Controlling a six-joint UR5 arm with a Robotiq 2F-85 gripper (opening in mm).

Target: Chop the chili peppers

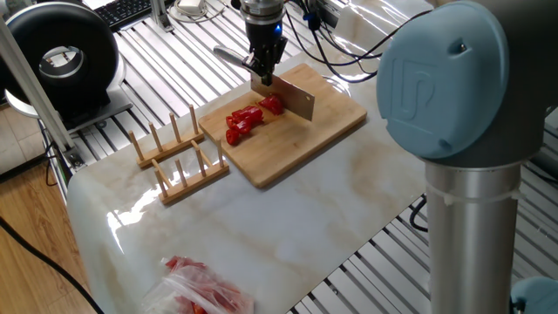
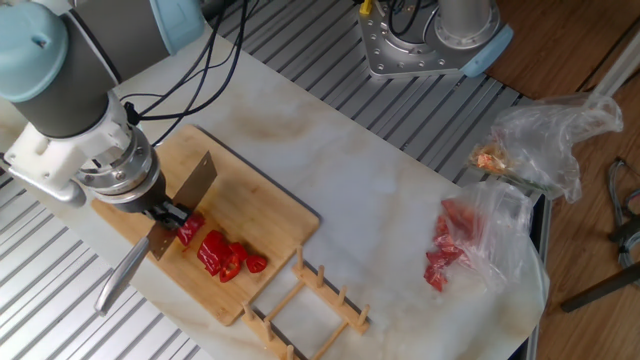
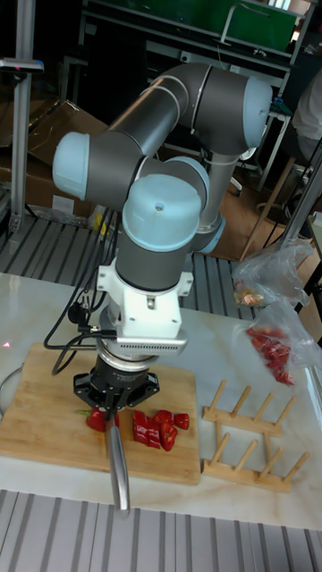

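The chili peppers lie on a bamboo cutting board. Several small red chunks sit in a cluster. One larger uncut piece lies right against the knife. The gripper is shut on the top edge of a knife's blade. The knife's broad blade stands on edge on the board beside the larger piece. In the tall fixed view the blade is hidden behind the gripper.
A wooden dish rack stands just off the board. A clear plastic bag with red contents lies farther away. A second bag and the arm's base are at the table's edge.
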